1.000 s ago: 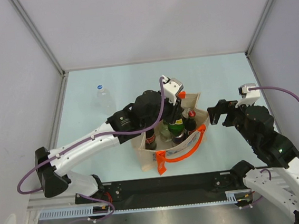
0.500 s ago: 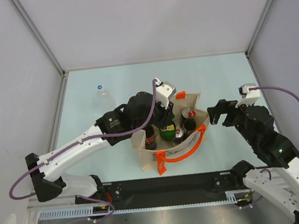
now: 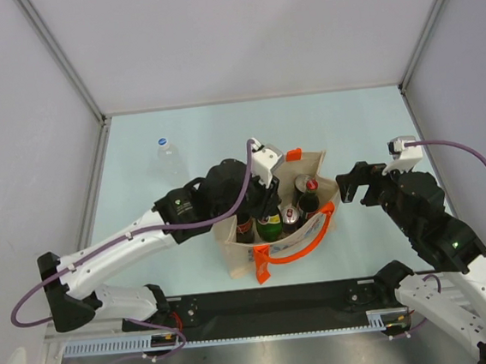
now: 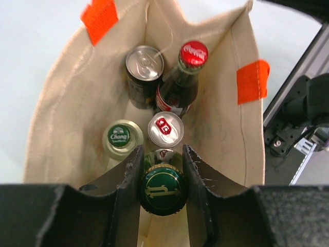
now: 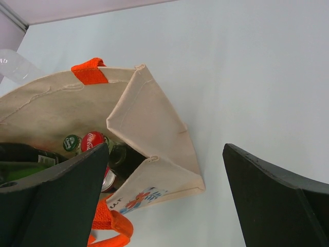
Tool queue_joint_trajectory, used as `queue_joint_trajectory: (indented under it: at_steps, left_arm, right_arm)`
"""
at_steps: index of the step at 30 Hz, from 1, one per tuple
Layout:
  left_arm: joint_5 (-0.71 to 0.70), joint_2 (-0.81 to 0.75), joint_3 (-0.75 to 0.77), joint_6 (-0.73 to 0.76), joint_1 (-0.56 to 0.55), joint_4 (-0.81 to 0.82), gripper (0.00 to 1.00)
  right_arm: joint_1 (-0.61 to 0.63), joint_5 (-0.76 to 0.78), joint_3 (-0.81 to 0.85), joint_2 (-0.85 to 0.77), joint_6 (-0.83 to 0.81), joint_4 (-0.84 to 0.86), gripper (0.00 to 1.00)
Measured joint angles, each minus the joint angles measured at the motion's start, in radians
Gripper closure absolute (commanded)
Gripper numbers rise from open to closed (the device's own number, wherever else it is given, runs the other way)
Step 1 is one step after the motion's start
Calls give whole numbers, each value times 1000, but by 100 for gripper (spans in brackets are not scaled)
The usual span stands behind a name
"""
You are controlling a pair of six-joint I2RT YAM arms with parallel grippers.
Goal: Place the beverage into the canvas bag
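Jaws of the left gripper clamp the green-capped bottle inside the beige, orange-strapped canvas bag; the right gripper gapes wide.

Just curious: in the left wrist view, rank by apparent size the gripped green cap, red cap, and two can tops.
Largest: green cap, but nearest the camera.
Next: dark can top and silver can top, about alike.
Smallest: red cap.

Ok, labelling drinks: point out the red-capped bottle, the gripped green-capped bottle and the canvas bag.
red-capped bottle (image 4: 194,54), left wrist view, cap.
gripped green-capped bottle (image 4: 163,190), left wrist view, cap.
canvas bag (image 4: 67,113), left wrist view, inner wall.
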Motion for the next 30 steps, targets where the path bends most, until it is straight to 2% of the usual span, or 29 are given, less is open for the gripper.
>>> queue_joint_trajectory:
  at_steps: [19,20,23,25,27,30]
  left_arm:
    - [34,29,-193,12,-23,181,99]
    - [34,31,-202,12,-23,185,91]
    - [33,33,-214,11,-23,189,78]
    - [31,34,-220,11,-23,197,75]
    - [28,34,-226,11,-23,206,66]
    - [26,34,-234,11,-23,209,59]
  right_arm:
    - [0,-4,-11,0,2,-1,0]
    - [0,-4,-11,0,2,-1,0]
    - [0,-4,-12,0,2,-1,0]
    - [0,-4,-12,0,2,-1,0]
    - [0,-4,-12,0,2,-1,0]
    - [0,-6,-12,0,2,-1,0]
